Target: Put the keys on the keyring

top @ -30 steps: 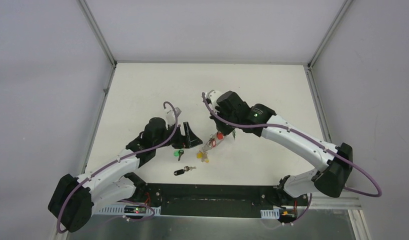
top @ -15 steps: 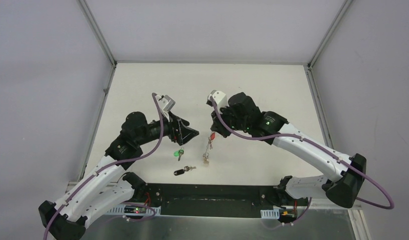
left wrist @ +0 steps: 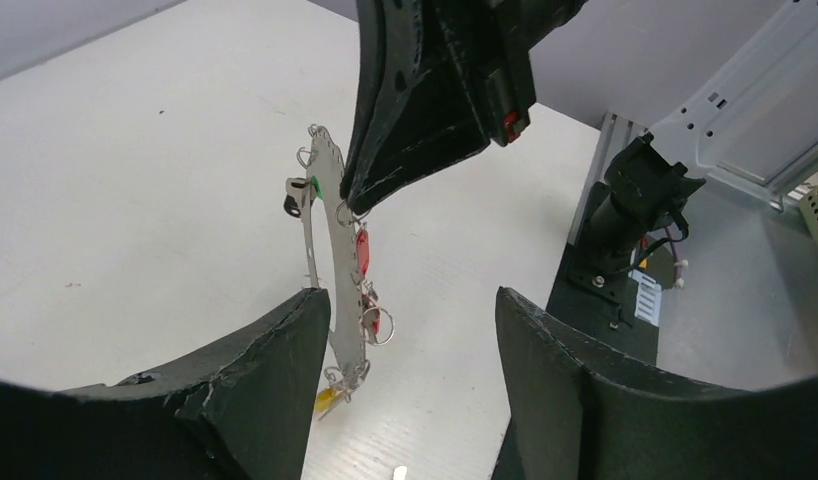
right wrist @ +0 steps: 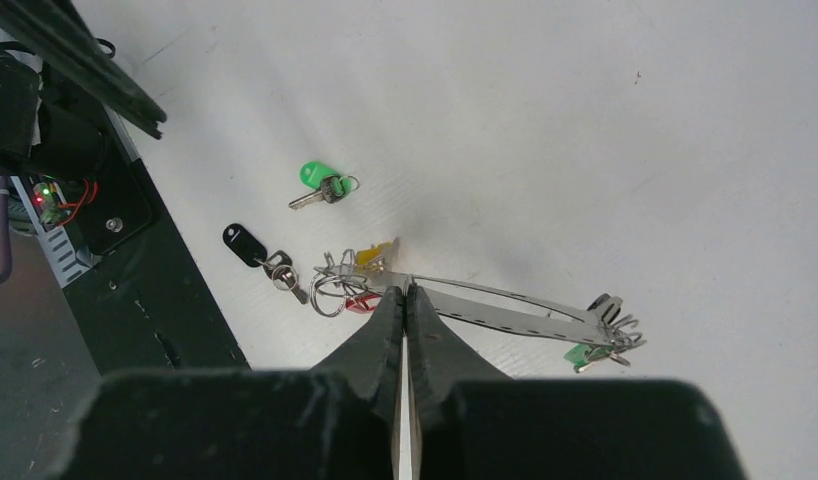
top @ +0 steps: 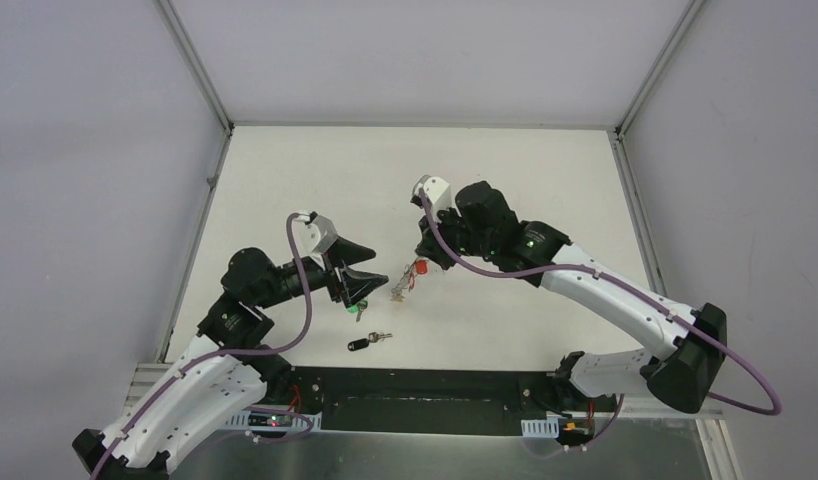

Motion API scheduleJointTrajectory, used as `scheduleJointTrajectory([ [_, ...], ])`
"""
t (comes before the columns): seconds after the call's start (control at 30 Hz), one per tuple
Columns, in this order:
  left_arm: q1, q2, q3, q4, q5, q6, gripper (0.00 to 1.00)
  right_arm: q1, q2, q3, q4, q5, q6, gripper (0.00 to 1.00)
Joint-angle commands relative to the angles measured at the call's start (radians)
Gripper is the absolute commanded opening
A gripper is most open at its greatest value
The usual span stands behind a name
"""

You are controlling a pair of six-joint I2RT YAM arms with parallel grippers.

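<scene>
Keyring (top: 403, 285) is held edge-up, with the right gripper (right wrist: 405, 290) clamped shut on its thin rim. The left gripper (left wrist: 415, 310) sits just beside the keyring, jaws apart and empty. The green key (right wrist: 320, 182) and black key (right wrist: 247, 243) lie near the keyring, unthreaded. Risk: the left finger bumps the keyring, and the thin rim pivots or slips in the pinch.

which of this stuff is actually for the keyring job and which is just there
For the job: green-capped key, black-capped key, keyring pinched in right gripper, left gripper.
Just there: red-capped key, yellow-capped key, both already strung; black base plate.
</scene>
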Motion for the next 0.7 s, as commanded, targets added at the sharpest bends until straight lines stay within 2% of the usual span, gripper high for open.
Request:
scheduleJointTrajectory([
  [0.0, -0.002, -0.004, -0.001, 0.064, 0.059, 0.097, 0.61, -0.003, 0.033, 0.076, 0.029, -0.021, -0.01, 0.0],
  [0.13, -0.001, 0.028, 0.021, 0.006, 0.162, 0.248, 0.46, -0.003, 0.057, 0.1, -0.016, -0.021, -0.01, 0.0],
  [0.27, -0.001, 0.079, 0.065, -0.091, 0.199, 0.332, 0.45, -0.003, 0.057, 0.101, -0.031, -0.021, -0.01, 0.0],
  [0.4, -0.001, 0.123, 0.086, -0.117, 0.256, 0.43, 0.4, -0.002, 0.041, 0.079, -0.02, -0.021, -0.01, 0.0],
  [0.67, -0.002, 0.232, 0.141, -0.117, 0.273, 0.481, 0.41, -0.003, 0.011, 0.055, -0.019, -0.021, -0.01, 0.0],
])
